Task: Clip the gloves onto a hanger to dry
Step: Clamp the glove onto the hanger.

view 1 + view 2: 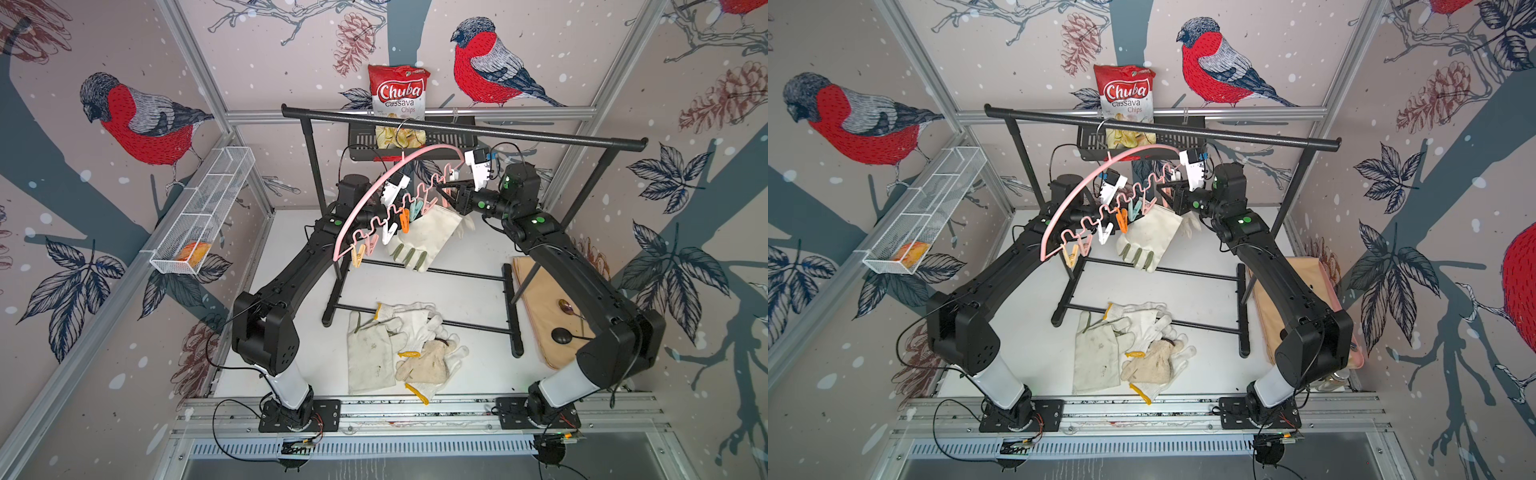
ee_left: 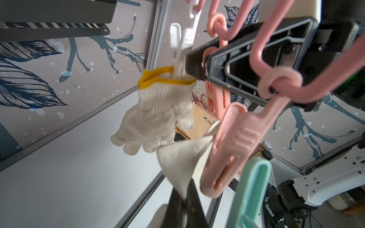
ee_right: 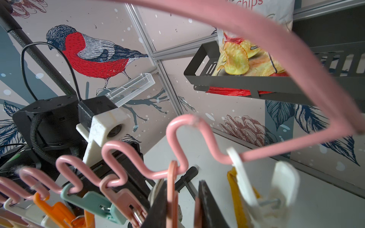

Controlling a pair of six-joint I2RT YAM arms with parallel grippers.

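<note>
The hanger (image 3: pixel 246 22) hangs from the rack (image 1: pixel 540 135). Both top views show a leather glove (image 1: pixel 428 235) dangling below its middle pegs and more gloves (image 1: pixel 419 357) heaped on the table (image 1: pixel 478 291) beneath it, but they hide both grips. The left wrist view shows the left gripper (image 2: pixel 184 199) pinched together on that glove's corner, just beside a pink peg (image 2: pixel 237 138). It also shows a knit glove (image 2: pixel 156 116) hanging from the hanger's white end peg (image 2: pixel 177 39). The right wrist view shows the right gripper (image 3: pixel 182 191) closing on a peach peg (image 3: pixel 172 183) next to the white one.
</note>
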